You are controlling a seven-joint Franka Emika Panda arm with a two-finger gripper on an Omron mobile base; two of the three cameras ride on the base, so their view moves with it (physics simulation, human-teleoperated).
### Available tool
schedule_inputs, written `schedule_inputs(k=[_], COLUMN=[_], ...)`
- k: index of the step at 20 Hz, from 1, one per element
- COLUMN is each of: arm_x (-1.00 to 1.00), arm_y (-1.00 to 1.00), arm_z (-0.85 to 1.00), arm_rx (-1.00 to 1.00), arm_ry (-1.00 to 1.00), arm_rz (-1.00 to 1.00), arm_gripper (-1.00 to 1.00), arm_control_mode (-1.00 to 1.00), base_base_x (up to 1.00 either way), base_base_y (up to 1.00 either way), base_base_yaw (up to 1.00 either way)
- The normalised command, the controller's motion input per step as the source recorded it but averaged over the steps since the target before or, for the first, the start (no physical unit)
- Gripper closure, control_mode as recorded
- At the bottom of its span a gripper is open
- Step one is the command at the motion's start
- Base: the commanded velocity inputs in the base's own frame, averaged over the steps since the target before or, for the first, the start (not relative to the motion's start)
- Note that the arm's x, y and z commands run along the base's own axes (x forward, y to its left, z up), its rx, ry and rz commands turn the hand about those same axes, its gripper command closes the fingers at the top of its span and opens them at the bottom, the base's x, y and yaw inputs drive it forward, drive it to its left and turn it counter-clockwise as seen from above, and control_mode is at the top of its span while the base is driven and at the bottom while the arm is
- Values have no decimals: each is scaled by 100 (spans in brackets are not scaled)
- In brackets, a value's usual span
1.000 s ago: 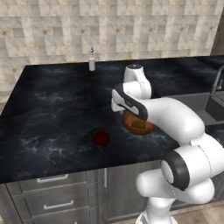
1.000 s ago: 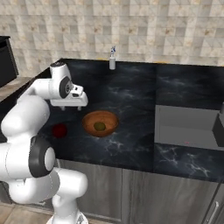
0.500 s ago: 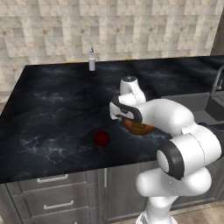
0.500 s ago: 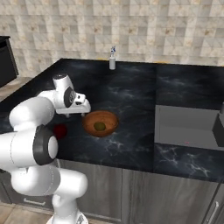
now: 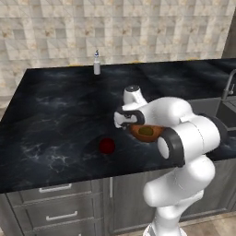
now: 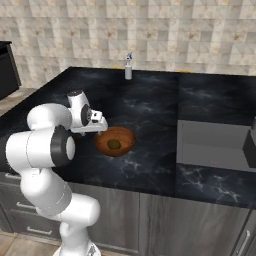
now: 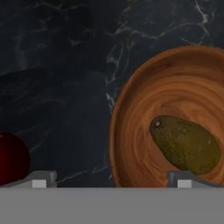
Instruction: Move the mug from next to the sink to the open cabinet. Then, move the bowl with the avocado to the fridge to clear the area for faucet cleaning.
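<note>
While the arm bends low over the black counter point(image 5: 55, 106), things stand like this:

Gripper point(image 7: 113, 177): fingers spread wide apart, holding nothing, poised above the counter between apple and bowl.
Bowl point(image 7: 144, 109): reddish-brown wood, resting on the counter, its near rim partly under the gripper.
Avocado point(image 7: 186, 144): lies inside the bowl, off to one side of its floor.
Apple point(image 5: 107, 145): dark red and round, on the counter near the bowl, on the side away from the sink.
Sink point(image 6: 215, 145): grey basin sunk into the counter, well apart from the bowl.
Faucet point(image 5: 227, 83): beside the sink.
Bottle point(image 6: 128, 67): slim, upright by the tiled wall, far behind the bowl.
</note>
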Motion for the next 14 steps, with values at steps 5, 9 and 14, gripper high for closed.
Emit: schedule_inputs(k=[5, 9, 14], arm_x=[15, 0, 4], arm_y=[0, -9, -15], arm_z=[-42, -20, -24], arm_rx=[0, 0, 0], arm_ry=[0, -5, -8], arm_rz=[0, 0, 0], arm_gripper=[-100, -100, -100], arm_control_mode=[-100, -100, -100], base_base_x=[0, 0, 0], base_base_y=[0, 0, 0], base_base_yaw=[0, 0, 0])
